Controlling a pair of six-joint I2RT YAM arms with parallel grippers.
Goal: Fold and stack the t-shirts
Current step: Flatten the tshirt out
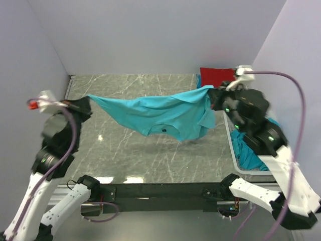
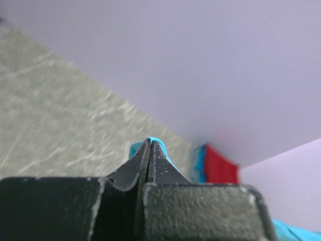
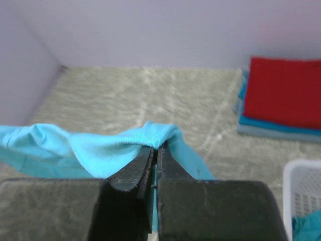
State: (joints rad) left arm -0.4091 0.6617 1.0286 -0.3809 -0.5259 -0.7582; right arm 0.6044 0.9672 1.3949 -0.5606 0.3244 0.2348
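A turquoise t-shirt (image 1: 160, 113) is hanging in the air above a grey marbled table (image 1: 135, 155), stretched between two robot arms. Its long axis is running left to right across the table, nearly level, and its middle is sagging down toward the near edge. The left gripper (image 1: 84, 103) is pinching the shirt's narrow left tip, jaws pressed together on the cloth. The right gripper (image 1: 214, 98) is clamping a bunched fold at the wider right end. In the far right corner, a folded red t-shirt (image 1: 215, 75) is lying on top of folded teal ones. A white basket (image 1: 235, 155) beside the right arm is holding crumpled teal cloth (image 1: 248, 150).
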